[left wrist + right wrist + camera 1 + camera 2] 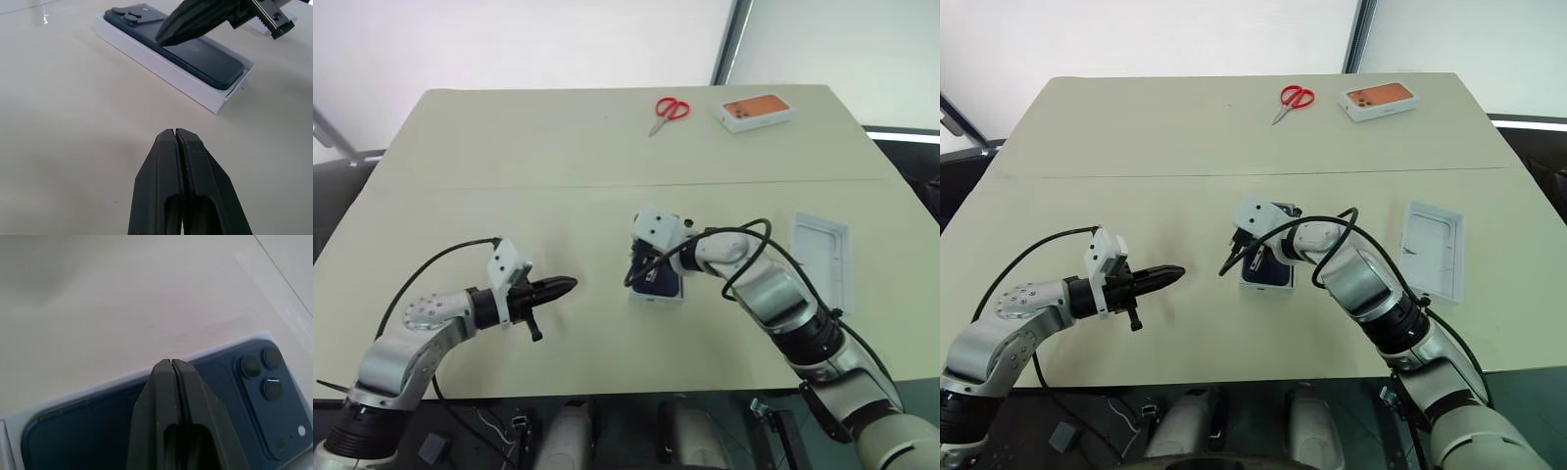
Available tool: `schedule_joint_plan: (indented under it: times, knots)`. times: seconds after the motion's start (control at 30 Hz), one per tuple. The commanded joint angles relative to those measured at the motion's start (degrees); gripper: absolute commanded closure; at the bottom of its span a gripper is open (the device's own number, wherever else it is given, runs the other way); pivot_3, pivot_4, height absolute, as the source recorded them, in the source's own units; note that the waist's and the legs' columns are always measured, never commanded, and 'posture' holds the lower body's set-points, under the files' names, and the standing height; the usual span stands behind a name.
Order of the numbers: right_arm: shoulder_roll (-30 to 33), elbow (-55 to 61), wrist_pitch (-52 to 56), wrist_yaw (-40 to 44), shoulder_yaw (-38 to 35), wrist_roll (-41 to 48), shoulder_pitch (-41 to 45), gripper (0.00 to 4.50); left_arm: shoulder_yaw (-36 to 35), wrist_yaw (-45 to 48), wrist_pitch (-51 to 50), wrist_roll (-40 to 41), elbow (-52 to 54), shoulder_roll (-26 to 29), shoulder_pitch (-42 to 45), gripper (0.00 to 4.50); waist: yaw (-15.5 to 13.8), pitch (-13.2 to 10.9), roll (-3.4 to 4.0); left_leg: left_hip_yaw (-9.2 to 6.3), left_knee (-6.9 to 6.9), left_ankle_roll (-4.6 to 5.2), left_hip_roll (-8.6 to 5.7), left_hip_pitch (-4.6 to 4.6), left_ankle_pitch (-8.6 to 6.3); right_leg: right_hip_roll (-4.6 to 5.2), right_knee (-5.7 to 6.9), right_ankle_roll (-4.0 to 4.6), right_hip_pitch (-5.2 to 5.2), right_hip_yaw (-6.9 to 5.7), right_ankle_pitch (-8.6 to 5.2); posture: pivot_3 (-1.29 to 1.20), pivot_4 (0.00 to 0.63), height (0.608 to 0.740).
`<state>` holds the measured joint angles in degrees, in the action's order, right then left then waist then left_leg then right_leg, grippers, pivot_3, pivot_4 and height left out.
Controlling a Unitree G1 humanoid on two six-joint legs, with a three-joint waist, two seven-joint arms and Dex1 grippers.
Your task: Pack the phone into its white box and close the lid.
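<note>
Looking down over your tabletop (509,196), you find the dark navy phone (195,51) lying back-up inside the white box (161,61) near the middle, its camera cluster at one end. Your right pincer (164,39) comes in from the right with its two black fingers pressed together, holding nothing, its tip resting on or just above the back of the phone; the exact contact is hard to tell. In the right wrist view the closed fingertips (171,369) sit over the phone's long edge, beside the three lenses.

Your left pincer (563,285) hovers over bare tabletop to the left of the box, apart from it, pointing toward it. Its fingers are also together and empty.

On the right side of the tabletop, well apart from the box, lies a flat white rectangular piece (823,255); whether it is the lid or an insert cannot be told. At the far edge sit red-handled scissors (668,112) and, beside them, a white box with an orange top (756,111).
</note>
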<state>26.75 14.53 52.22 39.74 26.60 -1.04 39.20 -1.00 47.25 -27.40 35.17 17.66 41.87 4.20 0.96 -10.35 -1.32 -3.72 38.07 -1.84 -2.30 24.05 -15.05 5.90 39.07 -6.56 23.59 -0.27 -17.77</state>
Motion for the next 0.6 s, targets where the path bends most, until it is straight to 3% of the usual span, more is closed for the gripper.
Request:
schedule_joint_plan:
  times: [0.03, 0.6]
  knots:
    - [1.1, 2.2, 0.3, 0.8, 0.3, -0.2, 0.4, 4.50, -1.0, 0.5, 0.8, -0.6, 2.1, -0.7, -0.2, 4.41, -0.1, 0.0, 0.00, 0.00, 0.00, 0.00, 0.00, 0.00, 0.00, 0.00, 0.00, 0.00, 0.00, 0.00, 0.00, 0.00, 0.150, 0.697]
    - [-1.1, -0.1, -1.0, -0.5, 1.3, -1.7, 0.8, 4.50, -2.3, 1.8, 0.6, -0.3, 3.4, -1.6, -1.4, 4.41, 0.0, 0.0, 0.00, 0.01, 0.00, 0.01, 0.00, 0.00, 0.00, -0.01, 0.01, 0.00, 0.00, 0.00, 0.00, 0.00, 0.150, 0.697]
